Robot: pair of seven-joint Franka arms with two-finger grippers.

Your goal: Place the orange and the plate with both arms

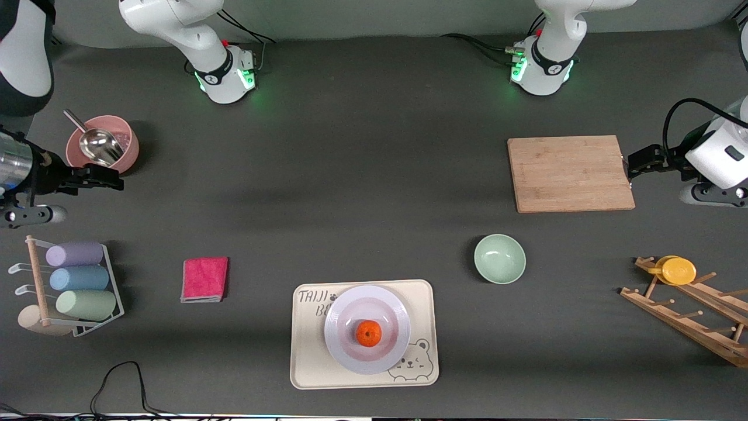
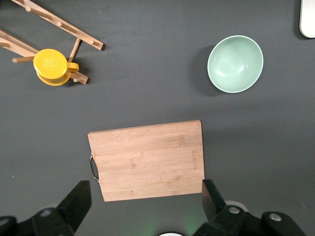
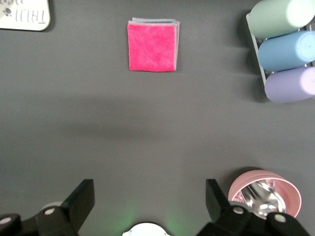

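Observation:
The orange [image 1: 369, 333] sits in the middle of the white plate [image 1: 345, 352]. The plate rests on a cream bear tray [image 1: 306, 362] near the front camera's edge of the table. Neither the orange nor the plate shows in the wrist views. My left gripper [image 1: 637, 162] is open and empty, up in the air beside the wooden cutting board [image 1: 570, 173]; its wrist view shows the fingers spread [image 2: 145, 199] over the board's edge. My right gripper [image 1: 100, 177] is open and empty, in the air beside the pink bowl [image 1: 102, 146]; its wrist view shows it over bare table [image 3: 147, 199].
A pale-green bowl [image 1: 499, 258] stands between the board and the tray. A pink cloth [image 1: 204, 279] lies toward the right arm's end. A rack of pastel cups [image 1: 76, 286] and a wooden rack with a yellow cup [image 1: 676, 270] stand at the table's ends.

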